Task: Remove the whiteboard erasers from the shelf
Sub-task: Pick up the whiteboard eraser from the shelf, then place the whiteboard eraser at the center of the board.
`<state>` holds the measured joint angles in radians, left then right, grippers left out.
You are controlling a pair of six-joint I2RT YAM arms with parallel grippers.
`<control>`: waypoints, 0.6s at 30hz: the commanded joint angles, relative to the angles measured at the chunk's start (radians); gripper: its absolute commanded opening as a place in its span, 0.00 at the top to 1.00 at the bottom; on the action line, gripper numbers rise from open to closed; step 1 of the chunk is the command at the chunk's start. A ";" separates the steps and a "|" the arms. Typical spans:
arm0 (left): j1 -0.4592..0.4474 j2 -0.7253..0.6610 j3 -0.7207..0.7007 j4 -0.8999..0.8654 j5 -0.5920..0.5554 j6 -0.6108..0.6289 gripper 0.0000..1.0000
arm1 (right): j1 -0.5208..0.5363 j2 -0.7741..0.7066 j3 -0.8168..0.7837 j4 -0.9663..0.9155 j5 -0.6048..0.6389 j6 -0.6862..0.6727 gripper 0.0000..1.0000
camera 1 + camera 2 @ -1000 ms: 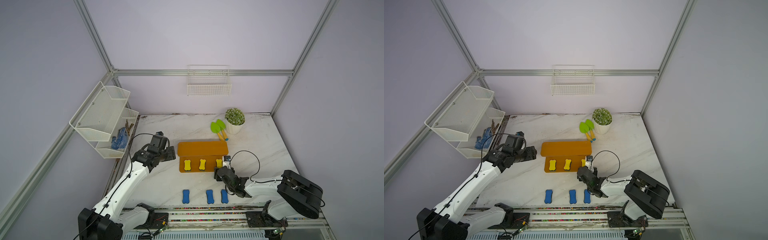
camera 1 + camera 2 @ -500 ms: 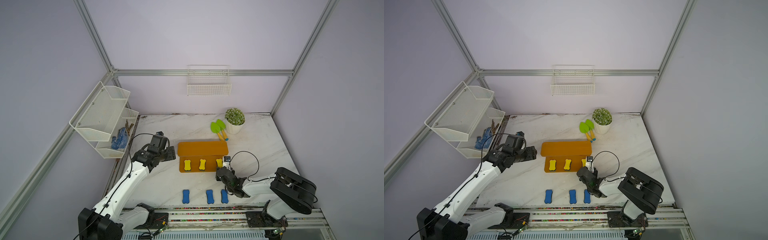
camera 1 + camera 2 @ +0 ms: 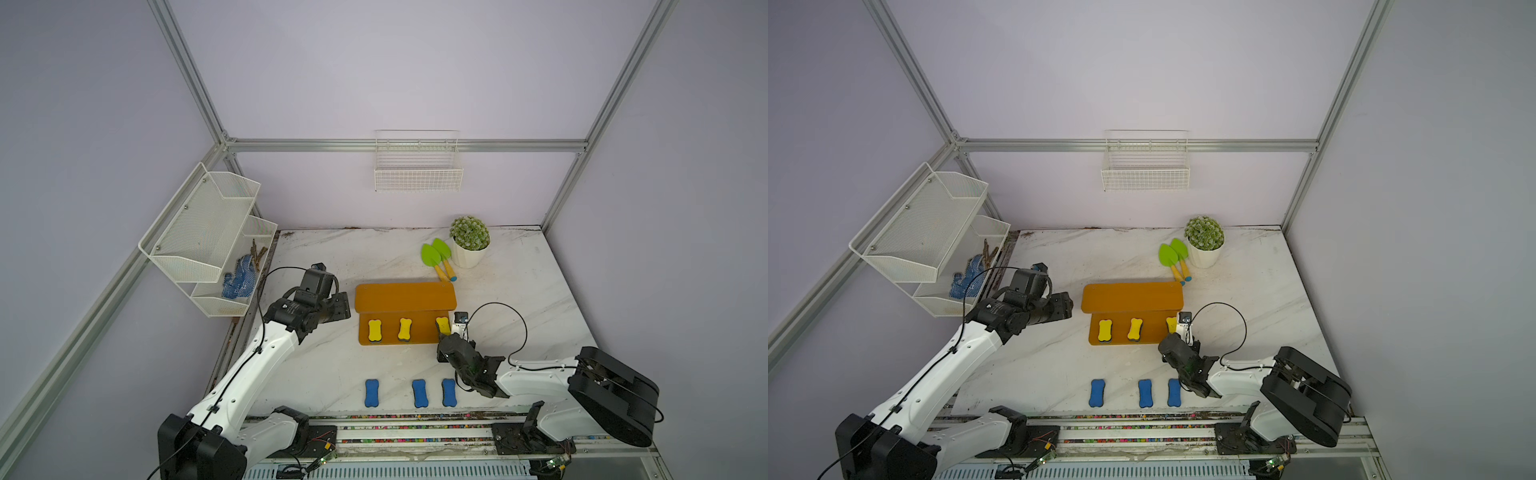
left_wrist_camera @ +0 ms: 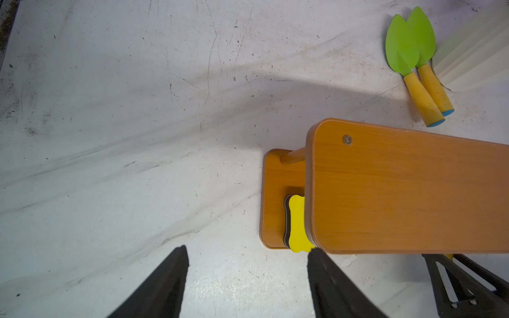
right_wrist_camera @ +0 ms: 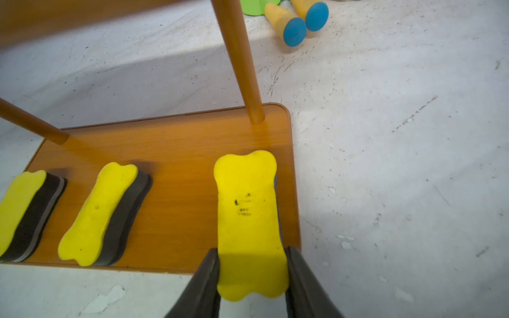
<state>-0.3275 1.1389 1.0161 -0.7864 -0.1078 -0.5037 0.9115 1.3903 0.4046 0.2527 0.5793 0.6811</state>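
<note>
Right pincer (image 5: 252,249): yellow eraser (image 5: 248,203) between its fingers, near end clamped, both fingers pressed on eraser's sides. Eraser held just above shelf (image 5: 179,143) lower board, at corner. Other yellow erasers (image 5: 102,212) to pincer's left, on that board. Blue erasers (image 3: 420,393) on table (image 4: 110,137) behind it. Left pincer (image 4: 248,249): wide, empty, over table; shelf end just ahead of one fingertip.

**Hidden or cropped**

L wrist view: shelf (image 4: 399,192) top board hides most of the 9 o'clock-end eraser (image 4: 297,223); pot (image 4: 473,55) cropped by frame edge. R wrist view: that board is blurred, shovels (image 5: 294,26) cropped to handle ends. In both top views, right gripper (image 3: 443,336) body hides its fingertips & part of the 3 o'clock-end eraser (image 3: 443,325). Rack (image 3: 199,232) at 9 o'clock of table (image 3: 324,365): blue glove & brown sticks visible.
</note>
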 commanded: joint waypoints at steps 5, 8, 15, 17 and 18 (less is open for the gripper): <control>0.007 -0.014 -0.008 0.023 0.002 0.021 0.28 | 0.054 -0.140 0.003 -0.313 -0.021 0.195 0.61; 0.007 -0.016 -0.008 0.022 0.005 0.022 0.28 | 0.088 -0.178 0.002 -0.371 -0.039 0.247 0.61; 0.007 -0.024 -0.010 0.018 0.003 0.022 0.28 | 0.144 -0.162 0.029 -0.462 -0.058 0.339 0.60; 0.007 -0.025 -0.010 0.016 0.003 0.022 0.28 | 0.150 -0.153 0.035 -0.469 -0.059 0.353 0.59; 0.007 -0.026 -0.012 0.019 0.004 0.022 0.28 | 0.152 -0.147 0.039 -0.471 -0.061 0.356 0.59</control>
<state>-0.3275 1.1385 1.0161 -0.7864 -0.1078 -0.5034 1.0527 1.2293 0.4160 -0.1585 0.5240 0.9852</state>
